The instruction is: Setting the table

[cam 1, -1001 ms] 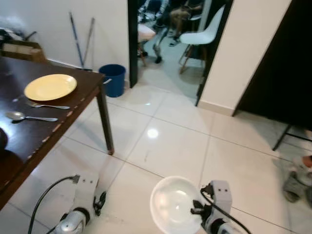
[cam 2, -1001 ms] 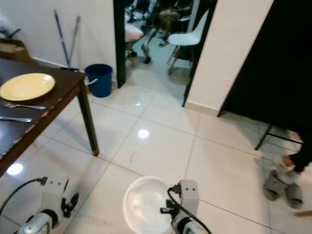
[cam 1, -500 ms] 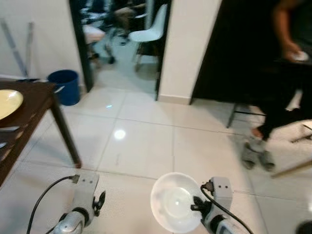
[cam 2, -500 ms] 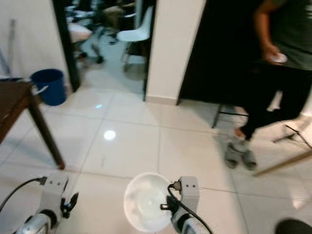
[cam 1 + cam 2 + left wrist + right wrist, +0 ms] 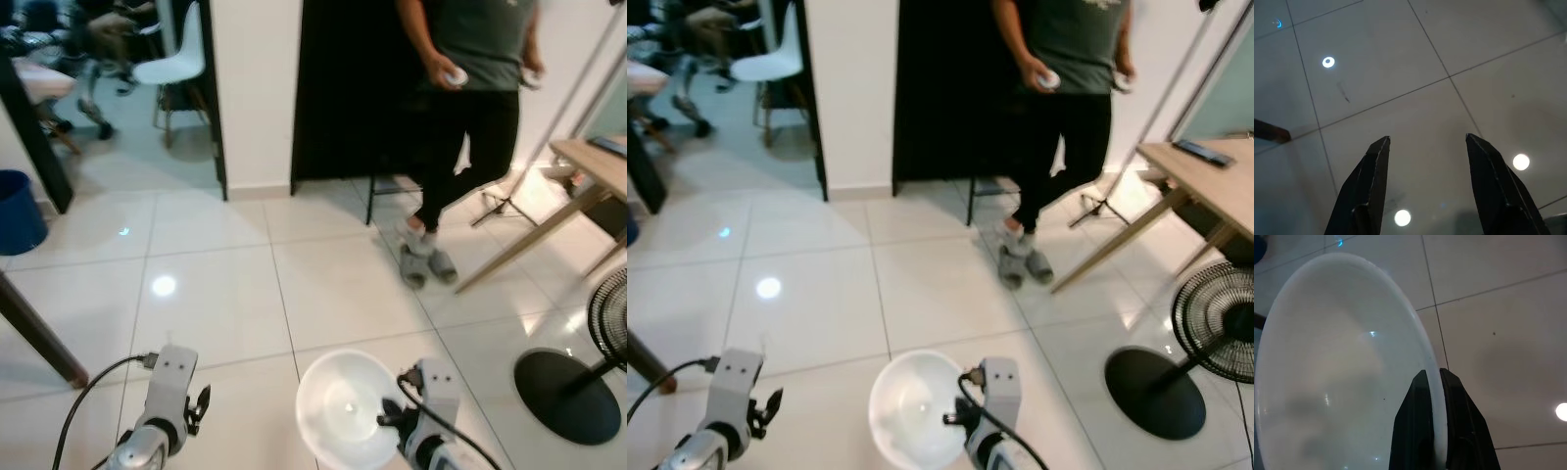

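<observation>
- White bowl (image 5: 348, 409) is showing as round, glossy & plain, w/ a thin rim and a light glare spot inside; it's sitting low over the white tiled floor (image 5: 216, 284), tilted, mouth facing up toward the head cam.
- Right gripper (image 5: 1437, 382) is pinching the bowl's rim on the side nearest the fan (image 5: 1225, 333) – one black finger inside, one outside, fingers nearly closed w/ only the rim between them.
- Right arm is reaching fwd, low, its silver wrist block (image 5: 436, 387) sitting just beside the bowl on the fan side.
- Left gripper (image 5: 1425, 142) is hanging over bare tile on the bowl's other side, well apart from it; its fingers (image 5: 1374, 171) are spread wide & holding nothing.
- Left arm's silver wrist (image 5: 168, 377) is pointing fwd w/ a black cable looping off it.
- Person (image 5: 470, 108) in dark green tee & black trousers is standing beyond the bowl, grey slippers on, something small & white in each hand.
- Dark table leg (image 5: 34, 338) is slanting in beyond the left gripper, far from the bowl.
- Wooden table (image 5: 1190, 191) & black fan are standing past the bowl on the right-arm side.
- White chair (image 5: 176, 64) is showing thru the doorway, well beyond the bowl.
- No readable labels or writing on the bowl; tee print is too blurred to read.
</observation>
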Motion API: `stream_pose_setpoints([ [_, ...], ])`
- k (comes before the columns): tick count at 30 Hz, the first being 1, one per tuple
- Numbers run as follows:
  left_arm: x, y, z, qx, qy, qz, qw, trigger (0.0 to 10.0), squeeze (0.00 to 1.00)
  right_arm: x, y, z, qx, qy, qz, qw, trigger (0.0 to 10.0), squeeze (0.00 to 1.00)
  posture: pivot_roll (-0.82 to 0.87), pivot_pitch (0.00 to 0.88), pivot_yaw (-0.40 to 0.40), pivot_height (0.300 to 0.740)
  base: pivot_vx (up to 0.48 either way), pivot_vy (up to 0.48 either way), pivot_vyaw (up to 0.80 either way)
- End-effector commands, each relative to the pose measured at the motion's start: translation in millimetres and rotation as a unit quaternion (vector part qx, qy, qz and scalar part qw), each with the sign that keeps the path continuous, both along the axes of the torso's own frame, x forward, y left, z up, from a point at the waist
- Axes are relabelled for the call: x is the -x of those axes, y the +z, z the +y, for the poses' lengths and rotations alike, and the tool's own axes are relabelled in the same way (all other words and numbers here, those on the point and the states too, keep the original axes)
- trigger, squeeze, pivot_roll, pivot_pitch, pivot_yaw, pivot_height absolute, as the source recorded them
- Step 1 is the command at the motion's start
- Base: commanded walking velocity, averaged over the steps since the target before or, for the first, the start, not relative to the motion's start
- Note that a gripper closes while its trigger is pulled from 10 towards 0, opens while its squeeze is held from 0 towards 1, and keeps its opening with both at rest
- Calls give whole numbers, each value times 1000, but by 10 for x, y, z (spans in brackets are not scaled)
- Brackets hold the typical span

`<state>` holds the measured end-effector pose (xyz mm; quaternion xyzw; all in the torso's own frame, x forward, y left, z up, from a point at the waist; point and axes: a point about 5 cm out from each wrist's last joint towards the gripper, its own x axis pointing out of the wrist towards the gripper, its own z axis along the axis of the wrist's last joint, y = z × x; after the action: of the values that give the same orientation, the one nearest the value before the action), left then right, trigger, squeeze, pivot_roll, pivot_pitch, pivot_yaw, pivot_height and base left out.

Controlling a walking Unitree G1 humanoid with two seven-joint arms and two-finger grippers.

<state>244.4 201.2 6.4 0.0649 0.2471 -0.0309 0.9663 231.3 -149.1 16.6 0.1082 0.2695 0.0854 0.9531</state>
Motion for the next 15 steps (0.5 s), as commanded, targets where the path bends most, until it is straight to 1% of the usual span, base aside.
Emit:
stream_pose_setpoints([
  [1,34,-48,-16,2,-2,11,1000,10000,0,26,-26,-51,3,-9,5,1000,10000,0,-47,0,59,740,0,0,-800],
  [15,38,-53,-21,1,-5,11,1000,10000,0,17,-23,-46,4,-6,4,1000,10000,0,-48,0,57,740,0,0,-800],
])
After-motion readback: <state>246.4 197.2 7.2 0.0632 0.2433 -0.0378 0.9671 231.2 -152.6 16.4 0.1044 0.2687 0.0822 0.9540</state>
